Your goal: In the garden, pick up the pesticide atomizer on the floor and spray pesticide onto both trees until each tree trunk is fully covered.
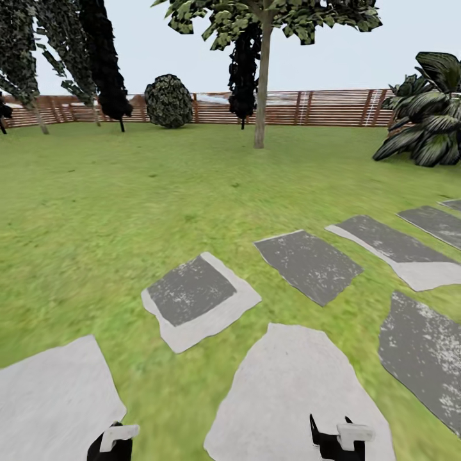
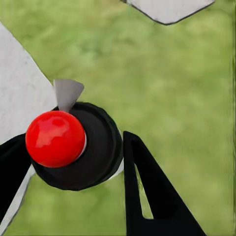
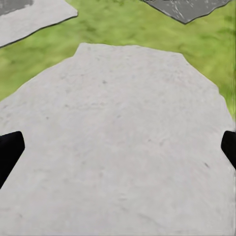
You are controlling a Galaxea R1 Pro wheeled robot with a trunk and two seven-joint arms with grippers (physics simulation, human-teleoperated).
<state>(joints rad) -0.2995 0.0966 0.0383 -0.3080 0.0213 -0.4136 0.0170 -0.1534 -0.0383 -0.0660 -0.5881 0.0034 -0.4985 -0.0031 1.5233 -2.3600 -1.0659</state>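
The pesticide atomizer (image 2: pixel 96 147) shows in the left wrist view as a black round cap with a red knob (image 2: pixel 55 138) and a grey nozzle tip. My left gripper (image 2: pixel 73 150) is shut on it, one black finger on each side, above the grass floor (image 2: pixel 172 83). That gripper (image 1: pixel 110 445) sits at the bottom left of the head view. My right gripper (image 1: pixel 331 432) hangs open over a pale stone slab (image 3: pixel 123 128), its fingertips (image 3: pixel 9 147) wide apart. A tree with a straight bare trunk (image 1: pixel 260 96) stands far ahead near the fence.
Grey stone paving slabs (image 1: pixel 195 298) run across the lawn from bottom left to the right edge. A brown slatted fence (image 1: pixel 320 107) closes the far side. Dark conifers (image 1: pixel 105 64), a round shrub (image 1: pixel 168 100) and a broad-leaved plant (image 1: pixel 429 121) stand along it.
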